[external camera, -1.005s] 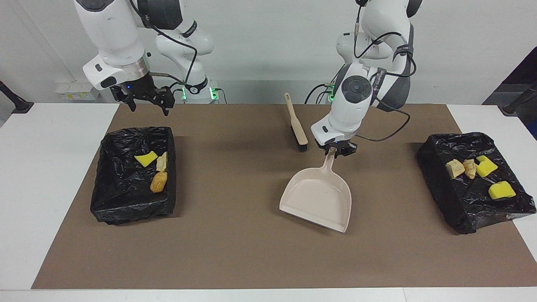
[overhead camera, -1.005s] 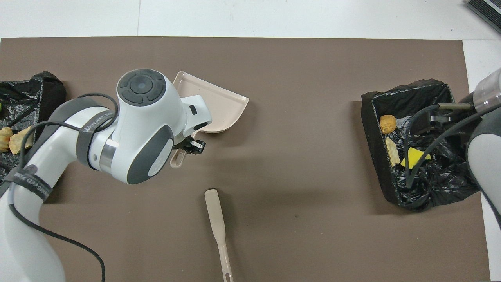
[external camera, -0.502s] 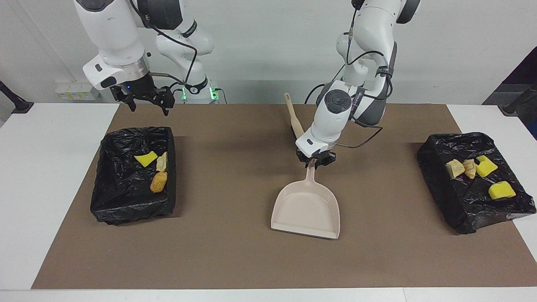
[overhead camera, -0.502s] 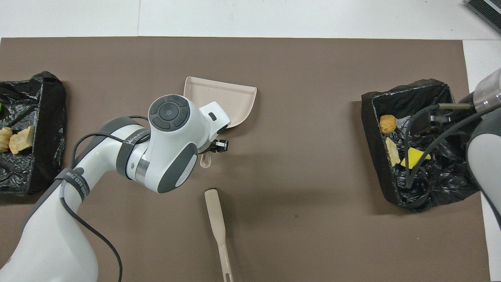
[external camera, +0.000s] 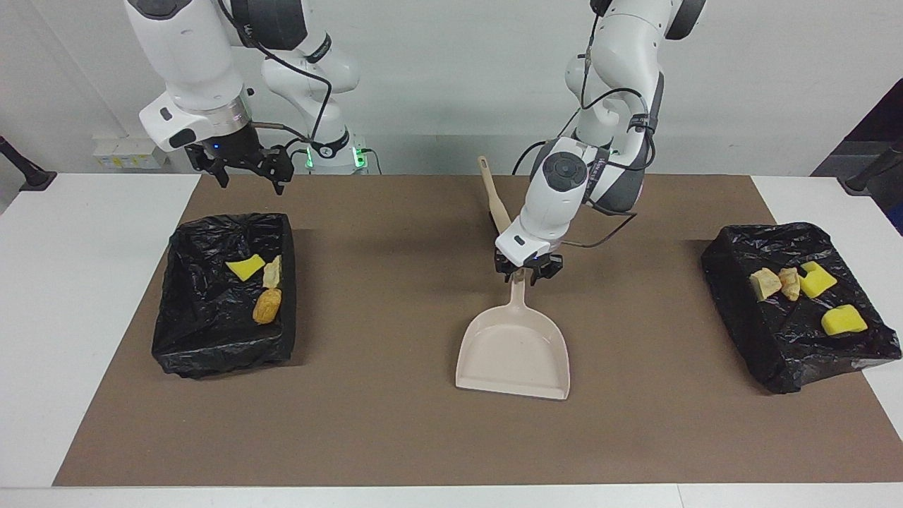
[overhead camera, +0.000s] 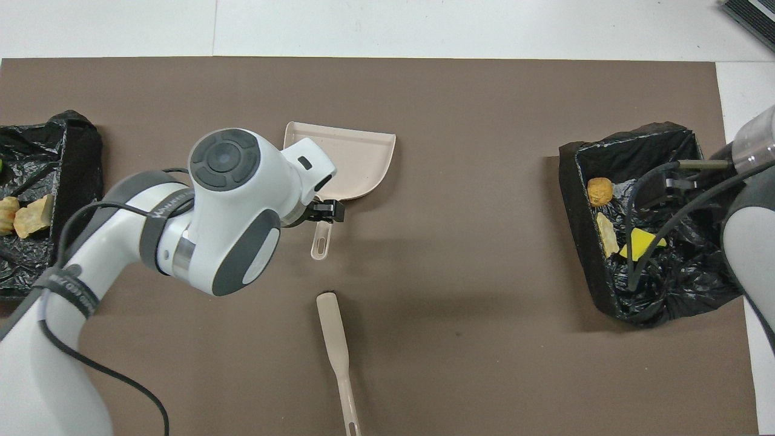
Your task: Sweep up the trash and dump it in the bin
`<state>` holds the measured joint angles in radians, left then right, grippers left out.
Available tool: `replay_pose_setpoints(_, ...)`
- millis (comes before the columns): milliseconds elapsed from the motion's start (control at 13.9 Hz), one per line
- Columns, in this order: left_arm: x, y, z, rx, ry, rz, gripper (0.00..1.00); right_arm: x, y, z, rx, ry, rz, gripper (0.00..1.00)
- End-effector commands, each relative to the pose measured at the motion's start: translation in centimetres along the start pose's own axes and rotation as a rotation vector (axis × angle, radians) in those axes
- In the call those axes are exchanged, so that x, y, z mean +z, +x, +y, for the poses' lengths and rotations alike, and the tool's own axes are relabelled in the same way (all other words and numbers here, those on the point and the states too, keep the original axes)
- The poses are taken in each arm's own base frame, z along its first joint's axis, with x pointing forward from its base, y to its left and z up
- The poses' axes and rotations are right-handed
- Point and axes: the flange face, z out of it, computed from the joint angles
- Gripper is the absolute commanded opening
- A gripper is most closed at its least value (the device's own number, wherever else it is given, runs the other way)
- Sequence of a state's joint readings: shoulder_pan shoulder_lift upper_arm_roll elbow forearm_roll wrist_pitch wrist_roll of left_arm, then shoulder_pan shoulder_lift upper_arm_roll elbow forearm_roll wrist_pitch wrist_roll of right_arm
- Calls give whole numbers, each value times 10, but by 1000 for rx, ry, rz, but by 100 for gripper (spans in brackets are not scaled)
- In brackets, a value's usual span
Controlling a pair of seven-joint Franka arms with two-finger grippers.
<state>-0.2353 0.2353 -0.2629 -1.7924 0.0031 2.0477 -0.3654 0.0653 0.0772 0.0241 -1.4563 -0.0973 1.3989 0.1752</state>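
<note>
Trash [external camera: 804, 289] lies in two black-lined bins, none of it on the mat.

Left gripper [external camera: 527, 271]: fingers [external camera: 509, 270] look parted on either side of the dustpan's handle [external camera: 518, 300], close to the top end; whether the pads touch the handle I cannot tell from the facing view. In the overhead view the left gripper [overhead camera: 321, 212] sits over the handle [overhead camera: 319, 239] with the handle's end poking out nearer the robots. The dustpan [external camera: 513, 349] rests flat on the brown mat [external camera: 395, 423] near the table's middle, its open mouth pointing away from the robots.

Brush [external camera: 497, 208] lies on the mat just nearer the robots than the dustpan, partly hidden by the left arm's wrist in the facing view; in the overhead view the brush [overhead camera: 336, 345] lies clear of the gripper.

Right gripper [external camera: 243, 164]: fingers spread, holding nothing, hanging in the air over the bin at its end; that arm waits.

Bin at the right arm's end [external camera: 204, 339]: one yellow piece [external camera: 245, 268], one pale lump [external camera: 272, 271], one orange-brown lump [external camera: 267, 305].

Bin at the left arm's end [external camera: 776, 353]: two yellow chunks [external camera: 844, 320], two beige-orange lumps [external camera: 765, 283], clustered together.
</note>
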Motion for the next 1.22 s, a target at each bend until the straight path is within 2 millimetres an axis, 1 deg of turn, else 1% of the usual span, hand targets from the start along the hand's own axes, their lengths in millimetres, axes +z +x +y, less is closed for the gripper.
replay_pose_setpoints(0, -52, 6, -46, 26, 4, -17, 100, -4, -2, 3, -9, 7, -2, 100)
replay_pose_setpoints(72, -62, 7, -66, 27, 10, -32, 100, -4, -2, 3, -9, 8, -2, 100)
replay_pose_setpoints(144, -73, 7, -78, 30, 14, -41, 100, -4, -2, 3, -9, 8, -2, 100)
replay_pose_setpoints(287, -100, 0, -98, 70, 22, -40, 100, -4, -2, 3, -9, 8, -2, 100)
replay_pose_setpoints(359, -109, -1, -105, 60, 25, -35, 100, -4, -2, 3, -9, 8, -2, 100)
replay_pose_setpoints(502, -120, 2, -109, 55, 24, -10, 100, -4, -2, 3, -9, 8, -2, 100)
replay_pose_setpoints(574, -126, 4, -114, 48, 25, 0, 100, -4, -2, 3, -9, 8, -2, 100)
replay_pose_setpoints(646, -130, 4, -127, 42, 25, -4, 100, -4, -2, 3, -9, 8, -2, 100)
replay_pose_setpoints(718, -137, 1, -141, 53, 31, -9, 100, -4, -2, 3, -9, 8, -2, 100)
replay_pose_setpoints(790, -143, 0, -151, 67, 32, -7, 100, -4, -2, 3, -9, 7, -2, 100)
replay_pose_setpoints(861, -149, 0, -166, 49, 37, -8, 100, -4, -2, 3, -9, 7, -2, 100)
replay_pose_setpoints(933, -157, -3, -171, 54, 44, -15, 100, -4, -2, 3, -9, 8, -2, 100)
replay_pose_setpoints(1077, -183, -10, -173, 69, 45, -5, 100, -4, -2, 3, -9, 8, -2, 100)
replay_pose_setpoints(1149, -193, -13, -172, 80, 50, -5, 100, -4, -2, 3, -9, 8, -2, 100)
